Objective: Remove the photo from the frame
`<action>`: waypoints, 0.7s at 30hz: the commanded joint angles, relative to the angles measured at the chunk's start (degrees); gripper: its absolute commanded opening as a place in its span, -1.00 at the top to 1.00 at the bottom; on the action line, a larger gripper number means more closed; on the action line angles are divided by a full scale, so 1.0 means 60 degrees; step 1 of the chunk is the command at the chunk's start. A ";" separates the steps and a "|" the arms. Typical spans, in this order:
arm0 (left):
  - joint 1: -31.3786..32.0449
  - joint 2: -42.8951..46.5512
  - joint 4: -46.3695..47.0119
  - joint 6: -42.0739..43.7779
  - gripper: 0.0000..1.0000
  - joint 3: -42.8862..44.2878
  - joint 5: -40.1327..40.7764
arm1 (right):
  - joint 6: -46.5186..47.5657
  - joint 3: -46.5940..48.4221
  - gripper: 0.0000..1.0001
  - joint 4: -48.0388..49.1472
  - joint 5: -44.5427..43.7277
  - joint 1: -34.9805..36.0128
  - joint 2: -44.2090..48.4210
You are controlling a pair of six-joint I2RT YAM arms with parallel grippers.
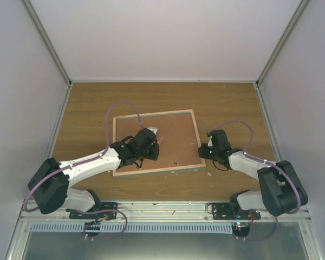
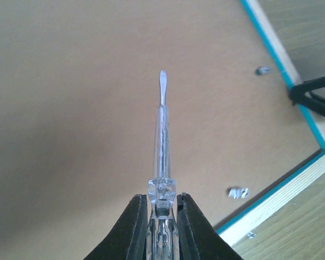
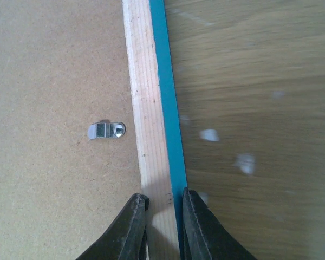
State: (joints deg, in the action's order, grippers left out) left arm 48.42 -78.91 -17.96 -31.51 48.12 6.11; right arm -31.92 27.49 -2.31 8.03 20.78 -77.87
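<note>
The frame (image 1: 179, 142) lies face down on the table, pale wood edging around a brown fibreboard back panel (image 2: 70, 108). The photo is hidden under that panel. My left gripper (image 2: 162, 197) is shut on a clear-handled flat screwdriver (image 2: 162, 135), whose blade points out over the middle of the panel without touching a clip. In the top view the left gripper (image 1: 150, 142) hovers over the panel's centre. My right gripper (image 3: 164, 197) is shut on the frame's right rail (image 3: 149, 108), one finger on the panel side and one on the turquoise outer edge. From above, the right gripper (image 1: 203, 151) sits at the frame's right side.
Small metal retaining clips sit on the back panel: one (image 3: 106, 130) beside the right rail, two more (image 2: 238, 192) (image 2: 262, 70) near the frame's corner. White flecks (image 3: 245, 162) lie on the wooden table (image 1: 233, 103). White walls enclose three sides.
</note>
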 commanded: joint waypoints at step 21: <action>-0.0600 0.2763 -0.0288 -0.0388 1.00 -0.1294 0.0138 | -0.1672 -0.1599 0.18 -0.1721 0.0655 -0.0756 0.2871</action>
State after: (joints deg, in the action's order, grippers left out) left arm 45.21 -64.58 -20.75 -32.88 41.41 6.46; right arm -42.19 18.68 -9.23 7.73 15.09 -62.96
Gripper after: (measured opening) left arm 0.111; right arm 0.373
